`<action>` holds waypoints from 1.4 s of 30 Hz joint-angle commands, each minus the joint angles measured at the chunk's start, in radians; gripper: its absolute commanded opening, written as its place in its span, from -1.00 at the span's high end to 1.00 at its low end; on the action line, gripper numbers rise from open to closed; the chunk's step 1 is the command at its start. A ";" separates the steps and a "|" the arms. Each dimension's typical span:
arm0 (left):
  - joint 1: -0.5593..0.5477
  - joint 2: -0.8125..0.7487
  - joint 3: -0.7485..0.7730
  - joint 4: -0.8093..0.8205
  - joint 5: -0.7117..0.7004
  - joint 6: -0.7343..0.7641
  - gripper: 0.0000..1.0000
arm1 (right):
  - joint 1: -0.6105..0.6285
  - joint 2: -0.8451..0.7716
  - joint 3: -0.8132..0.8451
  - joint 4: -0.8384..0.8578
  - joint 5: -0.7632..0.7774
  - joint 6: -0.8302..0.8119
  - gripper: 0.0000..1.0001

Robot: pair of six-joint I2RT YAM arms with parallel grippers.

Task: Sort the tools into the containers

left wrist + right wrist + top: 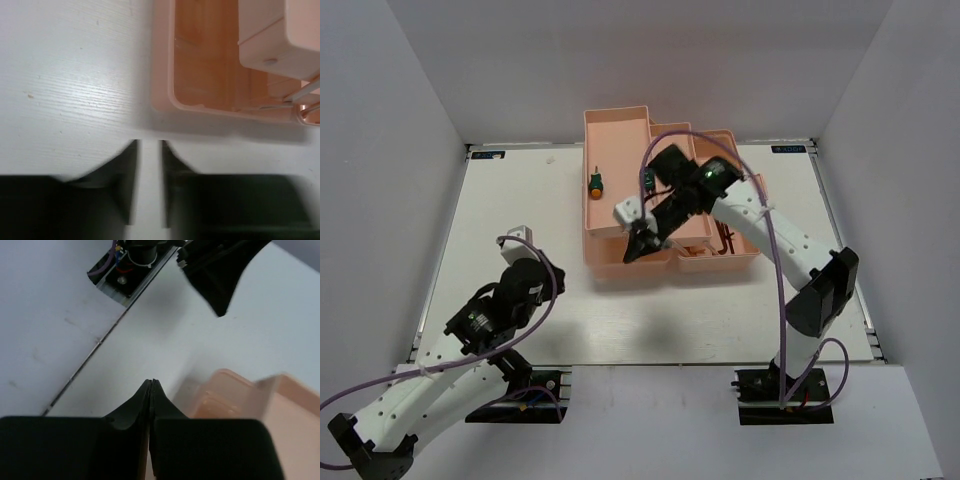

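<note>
The peach-pink toolbox (665,245) stands open at the table's middle back, with its trays spread. A stubby green-handled screwdriver (595,184) lies in the left tray (616,122). A small black-and-green tool (647,180) lies just to its right, partly hidden by my right arm. My right gripper (634,252) is shut and empty, held over the toolbox's front left corner; in the right wrist view (151,383) its tips touch above the table beside the toolbox (235,395). My left gripper (149,145) is slightly open and empty, over bare table short of the toolbox corner (180,102).
Thin metal rods (300,97) link the toolbox trays. White walls enclose the table on the left, back and right. The left arm's base (132,260) and a black link (215,280) show in the right wrist view. Some dark hooked tools show in the right tray.
</note>
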 commanded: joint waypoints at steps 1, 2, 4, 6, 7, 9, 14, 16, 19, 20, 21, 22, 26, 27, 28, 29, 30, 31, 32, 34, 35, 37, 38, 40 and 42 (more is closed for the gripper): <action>0.007 -0.001 -0.002 -0.044 -0.038 -0.016 0.62 | 0.082 -0.046 -0.183 0.126 0.172 0.060 1.00; 0.007 0.013 -0.002 -0.044 -0.038 -0.028 0.62 | 0.096 -0.069 -0.321 0.240 0.282 0.148 1.00; 0.007 0.022 -0.002 -0.053 -0.047 -0.041 0.43 | 0.139 -0.126 -0.449 0.525 0.393 0.378 0.98; 0.007 0.022 -0.002 -0.044 -0.047 -0.051 0.04 | 0.169 -0.143 -0.546 0.620 0.579 0.507 0.46; 0.007 0.022 -0.014 -0.044 -0.047 -0.051 -0.18 | 0.185 -0.143 -0.564 0.714 0.673 0.520 0.12; 0.007 0.022 -0.014 -0.044 -0.047 -0.051 -0.24 | 0.205 -0.145 -0.607 0.782 0.755 0.552 0.06; 0.007 0.013 -0.033 -0.035 -0.057 -0.051 -0.26 | 0.246 -0.126 -0.628 0.870 0.909 0.575 0.00; 0.007 0.013 -0.042 -0.035 -0.057 -0.051 -0.26 | 0.261 -0.126 -0.614 0.846 0.900 0.571 0.00; 0.007 0.004 -0.051 -0.035 -0.057 -0.051 -0.26 | 0.272 -0.125 -0.572 0.791 0.828 0.549 0.00; 0.007 0.004 -0.051 -0.035 -0.057 -0.051 -0.26 | 0.277 -0.129 -0.548 0.751 0.814 0.546 0.00; 0.007 -0.005 -0.051 -0.035 -0.057 -0.051 -0.26 | 0.277 -0.128 -0.539 0.735 0.781 0.546 0.03; 0.007 -0.005 -0.051 -0.035 -0.047 -0.051 -0.26 | 0.280 -0.126 -0.532 0.728 0.785 0.546 0.03; 0.007 -0.016 -0.071 -0.035 -0.038 -0.073 -0.26 | 0.292 -0.093 -0.552 0.815 0.953 0.545 0.00; 0.007 -0.016 -0.080 -0.035 -0.038 -0.073 -0.26 | 0.289 -0.085 -0.555 0.839 0.972 0.529 0.00; 0.007 -0.025 -0.092 -0.026 -0.023 -0.082 -0.29 | 0.288 -0.068 -0.563 0.852 1.013 0.522 -0.03; 0.007 -0.025 -0.102 -0.026 -0.008 -0.082 -0.33 | 0.286 -0.060 -0.565 0.865 1.042 0.516 -0.03; 0.007 -0.035 -0.117 -0.012 0.003 -0.082 -0.41 | 0.286 -0.041 -0.563 0.888 1.076 0.505 -0.03; 0.007 -0.035 -0.117 -0.003 0.025 -0.082 -0.46 | 0.280 -0.018 -0.568 0.910 1.085 0.500 -0.03; 0.007 -0.035 -0.128 0.012 0.037 -0.070 -0.49 | 0.283 -0.014 -0.566 0.910 1.098 0.494 -0.03; 0.007 -0.035 -0.137 0.031 0.072 -0.047 -0.55 | 0.285 0.021 -0.563 0.928 1.127 0.477 -0.03; 0.007 -0.024 -0.137 0.046 0.083 -0.027 -0.57 | 0.282 0.029 -0.560 0.935 1.131 0.477 -0.03; 0.007 -0.024 -0.146 0.060 0.112 -0.015 -0.57 | 0.280 0.056 -0.551 0.918 1.107 0.477 -0.03; 0.007 -0.024 -0.155 0.060 0.121 -0.005 -0.51 | 0.280 0.061 -0.548 0.913 1.092 0.482 -0.03; 0.007 -0.036 -0.175 0.104 0.156 -0.005 0.25 | 0.280 0.075 -0.542 0.901 1.067 0.479 0.06; 0.007 -0.051 -0.235 0.184 0.195 -0.005 0.80 | 0.280 0.078 -0.526 0.873 1.049 0.483 0.66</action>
